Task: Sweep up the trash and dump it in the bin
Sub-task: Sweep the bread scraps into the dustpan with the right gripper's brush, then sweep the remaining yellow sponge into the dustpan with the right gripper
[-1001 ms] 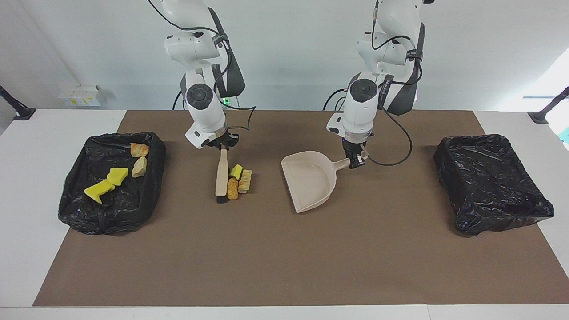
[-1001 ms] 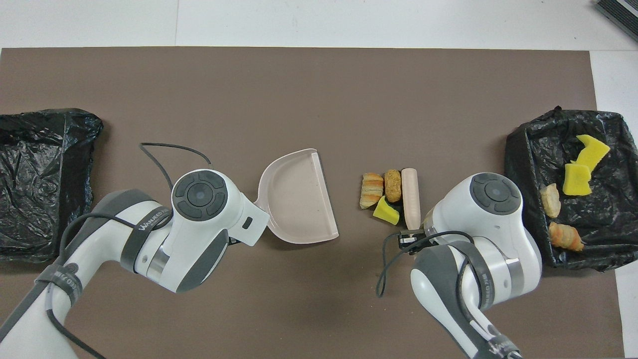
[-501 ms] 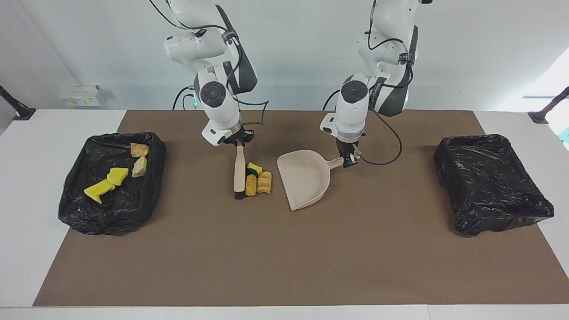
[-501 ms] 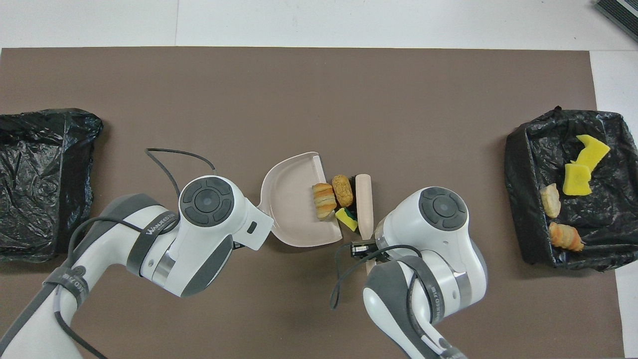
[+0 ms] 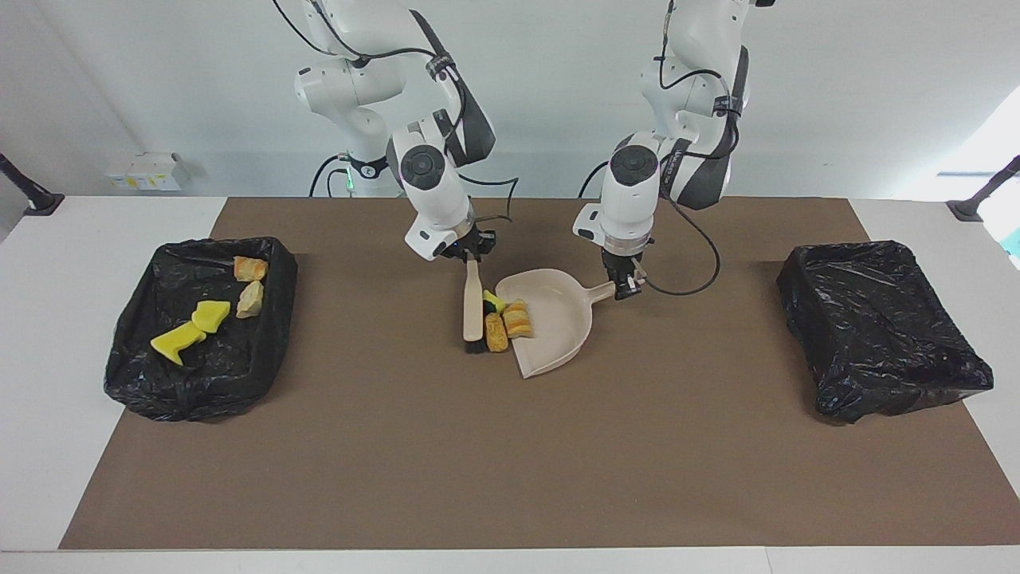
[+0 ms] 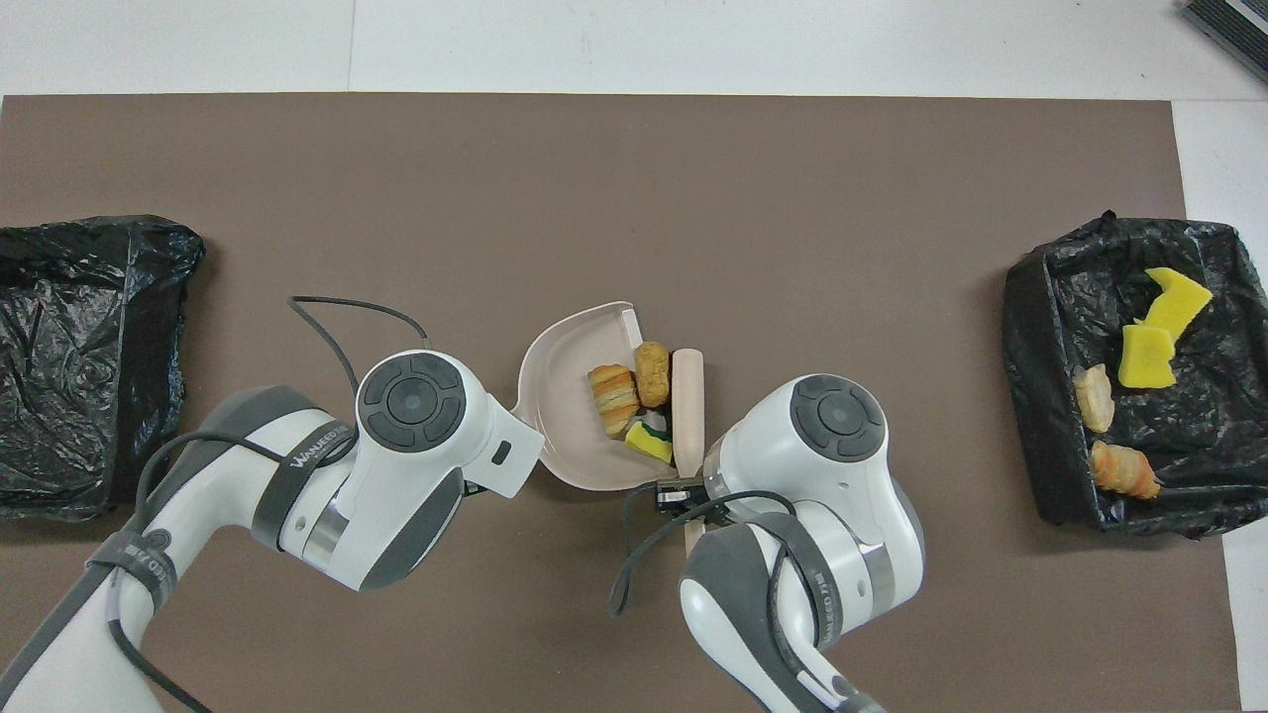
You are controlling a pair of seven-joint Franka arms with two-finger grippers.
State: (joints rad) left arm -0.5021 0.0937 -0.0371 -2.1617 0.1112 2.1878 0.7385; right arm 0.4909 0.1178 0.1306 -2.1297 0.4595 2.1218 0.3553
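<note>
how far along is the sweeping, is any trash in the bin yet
Done: four scraps lie in the bin at the right arm's end. In hand: the right gripper holds the brush, pushing three scraps onto the dustpan, which the left gripper holds by its handle. Left: finishing the sweep and dumping the pan.

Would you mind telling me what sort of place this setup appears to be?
Probably a robotics lab test bench: two arms at a white table with a brown mat, black-lined bins at both ends, against a plain wall.
</note>
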